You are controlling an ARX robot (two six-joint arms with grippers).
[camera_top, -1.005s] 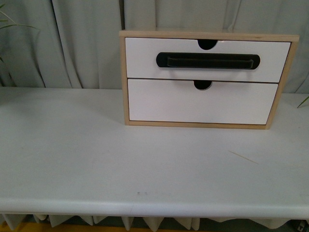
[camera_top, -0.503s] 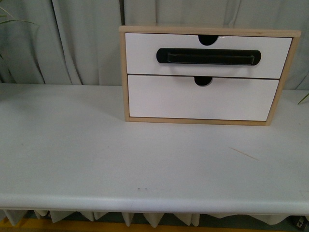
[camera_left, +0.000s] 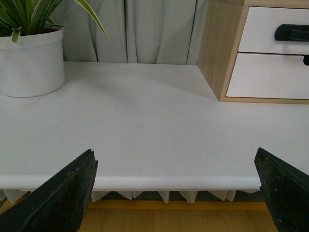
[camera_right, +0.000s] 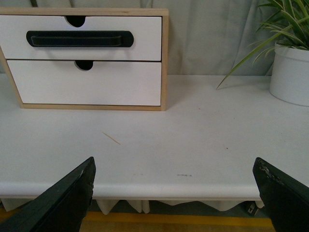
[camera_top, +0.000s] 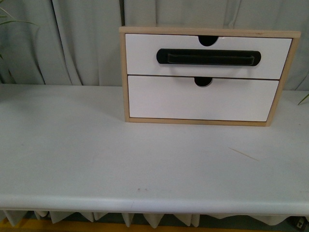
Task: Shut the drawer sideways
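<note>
The drawer [camera_top: 145, 55] is the upper one in the light-wood cabinet [camera_top: 123, 72] at the back of the white table [camera_top: 96, 145]. It has a white front, a long black bar handle [camera_top: 208, 57] and a half-round notch in its top edge. I cannot tell how far its front stands out. It also shows in the left wrist view [camera_left: 258, 31] and the right wrist view [camera_right: 145, 38]. My left gripper [camera_left: 174, 154] is open and empty at the table's front edge, far from the cabinet. My right gripper [camera_right: 174, 162] is open and empty there too. Neither shows in the front view.
A plain white lower drawer [camera_top: 203, 101] sits under the handled one. A white plant pot [camera_left: 31, 63] stands at the table's left, another [camera_right: 289, 72] at its right. A thin stick [camera_top: 244, 154] lies in front of the cabinet. Grey curtains hang behind.
The front view shifted slightly a second ago, so the cabinet sits a little higher in the picture. Nothing on the table has moved.
</note>
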